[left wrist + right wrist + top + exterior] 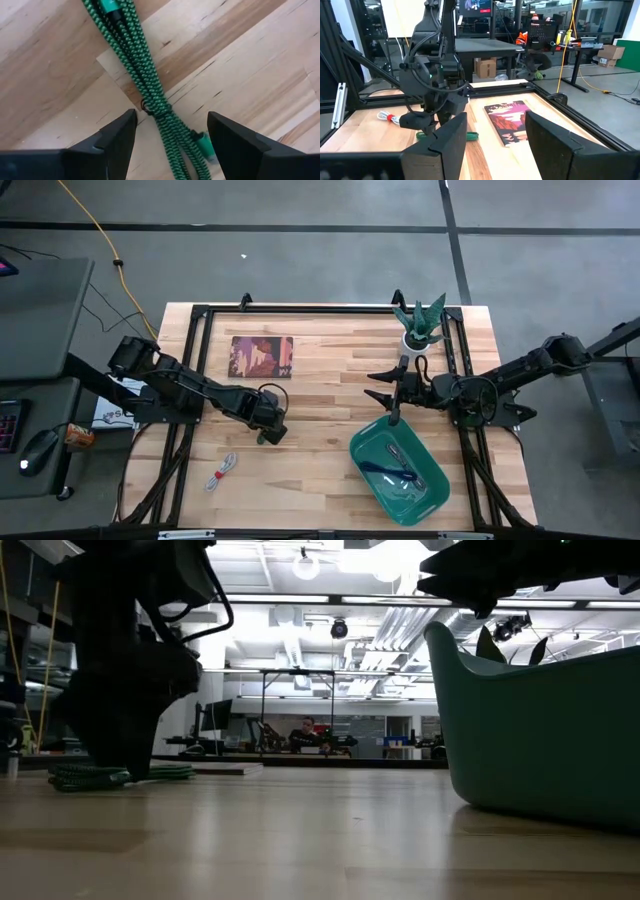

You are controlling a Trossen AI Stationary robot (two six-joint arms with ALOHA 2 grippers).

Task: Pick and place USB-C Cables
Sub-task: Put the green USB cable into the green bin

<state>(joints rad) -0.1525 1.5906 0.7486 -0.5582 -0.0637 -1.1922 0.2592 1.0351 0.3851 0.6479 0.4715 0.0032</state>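
White-and-red bundled USB-C cable (223, 471) lies near table's front edge. Left gripper (170, 131), jaws wide, straddles braided green cable bundle (145, 85), prob. not touching; overhead hides this. Right gripper (385, 385) open, empty, above teal plastic tub (428, 504).

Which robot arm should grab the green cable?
Probably the left. Its open tool hangs right over the green cable, one finger on each side. The right tool waits farther off, by the teal tub.
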